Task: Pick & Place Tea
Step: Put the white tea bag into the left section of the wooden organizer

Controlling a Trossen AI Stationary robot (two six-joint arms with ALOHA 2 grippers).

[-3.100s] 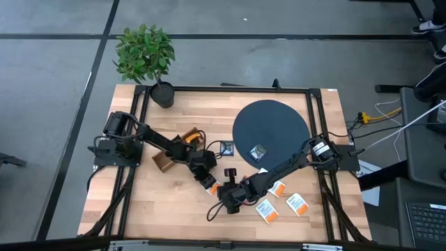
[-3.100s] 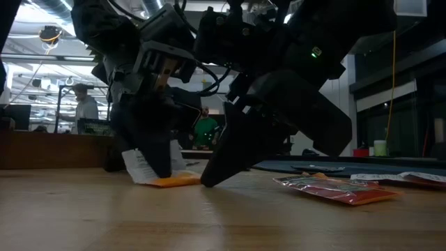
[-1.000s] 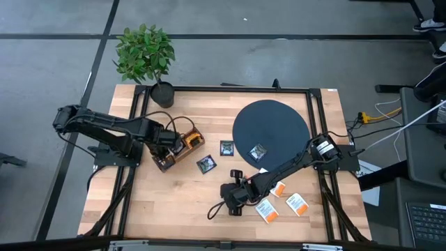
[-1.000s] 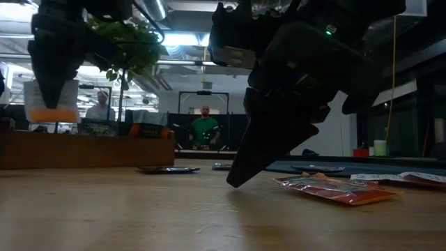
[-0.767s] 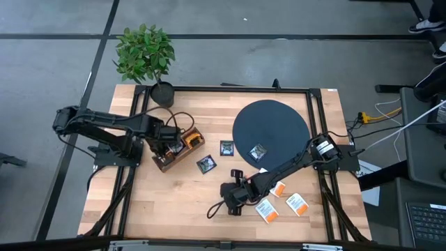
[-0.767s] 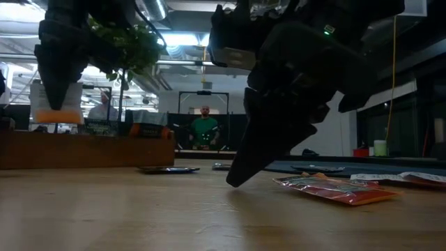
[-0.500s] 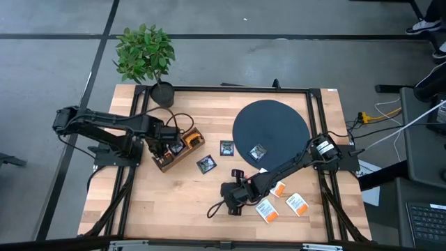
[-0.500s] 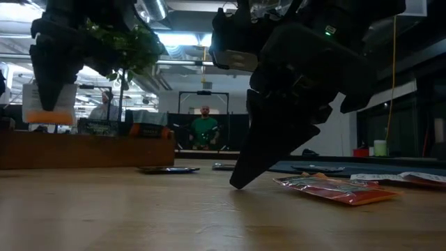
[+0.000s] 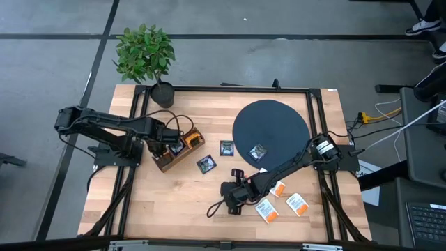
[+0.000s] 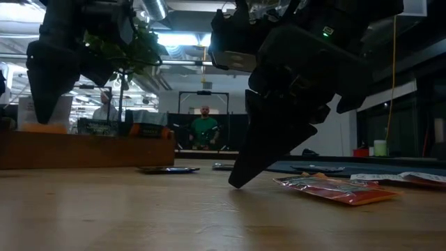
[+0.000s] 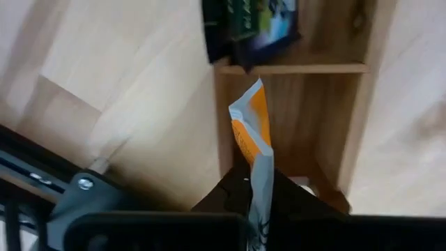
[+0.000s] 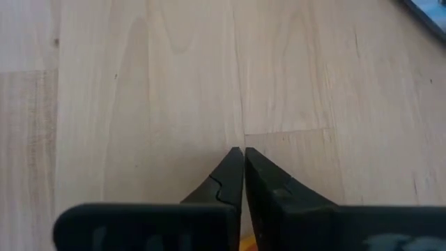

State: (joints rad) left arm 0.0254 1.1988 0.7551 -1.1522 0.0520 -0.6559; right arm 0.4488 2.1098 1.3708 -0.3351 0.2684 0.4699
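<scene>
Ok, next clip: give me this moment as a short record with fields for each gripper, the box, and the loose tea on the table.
left gripper: shut on white tea sachet with an orange band, held above the brown wooden divided box
right gripper: shut, empty, tips low over the bare wooden table
box: one compartment holds dark sachets; the one below the held sachet looks empty
loose tea: white-and-orange sachets near the right arm

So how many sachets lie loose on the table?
7: two dark sachets between box and disc, one on the disc, four white-orange ones beside or under the right arm. Others may be hidden.
</scene>
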